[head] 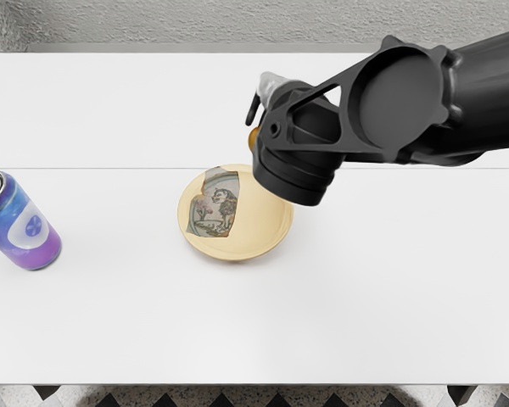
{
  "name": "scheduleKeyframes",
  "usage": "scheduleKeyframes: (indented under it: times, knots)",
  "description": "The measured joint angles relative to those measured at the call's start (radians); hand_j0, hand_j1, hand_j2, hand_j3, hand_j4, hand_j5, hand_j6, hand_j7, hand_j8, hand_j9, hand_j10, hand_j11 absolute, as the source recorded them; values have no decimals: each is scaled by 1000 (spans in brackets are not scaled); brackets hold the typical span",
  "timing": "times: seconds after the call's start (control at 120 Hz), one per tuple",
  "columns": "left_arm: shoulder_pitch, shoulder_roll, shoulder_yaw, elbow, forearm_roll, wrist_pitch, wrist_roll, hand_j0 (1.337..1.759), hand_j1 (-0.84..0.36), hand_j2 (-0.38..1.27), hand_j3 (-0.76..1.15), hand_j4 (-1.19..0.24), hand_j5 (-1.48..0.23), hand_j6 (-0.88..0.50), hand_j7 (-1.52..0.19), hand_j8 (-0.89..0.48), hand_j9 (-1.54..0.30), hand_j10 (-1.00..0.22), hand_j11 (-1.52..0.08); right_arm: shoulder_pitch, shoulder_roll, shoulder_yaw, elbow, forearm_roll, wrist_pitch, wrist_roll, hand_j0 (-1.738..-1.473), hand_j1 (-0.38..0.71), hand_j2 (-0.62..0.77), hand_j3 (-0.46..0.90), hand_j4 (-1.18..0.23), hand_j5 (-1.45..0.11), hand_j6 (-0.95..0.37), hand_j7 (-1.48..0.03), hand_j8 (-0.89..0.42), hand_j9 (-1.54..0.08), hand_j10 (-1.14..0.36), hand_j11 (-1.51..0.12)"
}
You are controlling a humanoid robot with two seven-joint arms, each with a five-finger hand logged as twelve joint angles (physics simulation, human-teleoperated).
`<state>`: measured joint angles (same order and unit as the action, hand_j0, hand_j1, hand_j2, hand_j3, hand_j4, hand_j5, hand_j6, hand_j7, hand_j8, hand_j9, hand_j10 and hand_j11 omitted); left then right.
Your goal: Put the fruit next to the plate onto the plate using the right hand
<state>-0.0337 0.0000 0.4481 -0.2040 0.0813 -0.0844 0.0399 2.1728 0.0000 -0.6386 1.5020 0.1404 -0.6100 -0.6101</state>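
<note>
A yellow plate [265, 227] with a picture printed inside it sits at the middle of the white table. My right arm reaches in from the right edge, and its hand [270, 110] hangs just behind the plate's far rim. The bulky black wrist covers most of the hand. A small patch of orange fruit [252, 138] peeks out at the hand's left side, right by the plate's far edge. Whether the hand holds the fruit is hidden, and I cannot tell if the fruit rests on the table or is lifted.
A blue and purple drink can [17, 222] stands upright near the table's left edge. The table's front edge [254, 383] runs along the bottom of the view.
</note>
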Motion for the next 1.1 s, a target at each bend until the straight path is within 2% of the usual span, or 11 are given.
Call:
scheduleKeyframes:
  times: [0.408,0.667,1.008,1.033,1.1]
  knots:
    - [0,0,0,0,0,0,0,1658,349,0,0,0,0,0,0,0,0,0,0,-66,0,45,-54,-38,-1,-1,-1658,317,275,0,-651,-863,-522,-854,-536,-870,-647,-871]
    - [0,0,0,0,0,0,0,1658,349,0,0,0,0,0,0,0,0,0,0,-99,0,113,-50,-67,0,0,-1658,314,243,0,-647,-869,-522,-854,-532,-871,-646,-872]
    - [0,0,0,0,0,0,0,1658,349,0,0,0,0,0,0,0,0,0,0,-131,0,144,-41,-85,0,0,-1658,304,267,0,-649,-870,-542,-856,-562,-869,-650,-870]
    - [0,0,0,0,0,0,0,1658,349,0,0,0,0,0,0,0,0,0,0,-131,0,148,-42,-85,0,0,-1658,287,234,0,-626,-837,-531,-825,-549,-836,-627,-837]
    - [0,0,0,0,0,0,0,1658,349,0,0,0,0,0,0,0,0,0,0,-119,0,161,-42,-81,-1,-1,-1658,126,166,0,-465,-621,-396,-612,-409,-620,-466,-621]
